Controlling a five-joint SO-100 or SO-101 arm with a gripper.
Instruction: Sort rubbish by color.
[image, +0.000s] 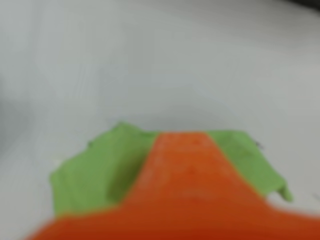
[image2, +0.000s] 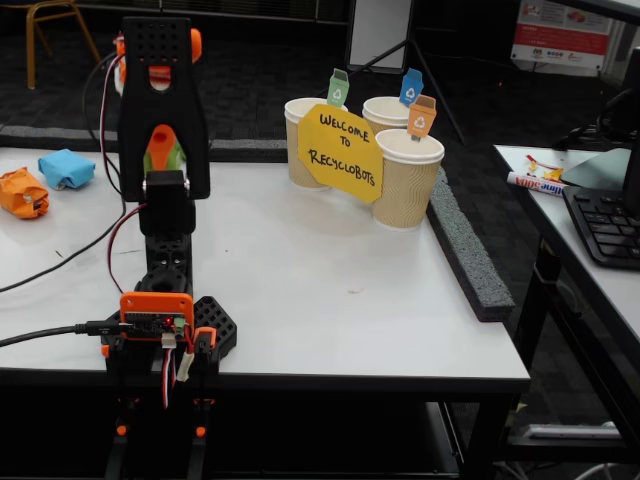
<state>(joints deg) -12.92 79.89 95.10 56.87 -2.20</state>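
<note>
In the fixed view, the orange wad (image2: 22, 193) and light blue wad (image2: 66, 168) lie side by side near the table's (image2: 300, 290) left edge. Right of them stands the arm, its gripper (image2: 163, 150) clenched on the green wad (image2: 176, 157); the wrist view shows that green wad (image: 95, 172) pressed behind the orange finger (image: 185, 175). Farther right, three paper cups (image2: 405, 180) with coloured tags stand behind a yellow sign (image2: 340, 155); their contents are hidden.
</note>
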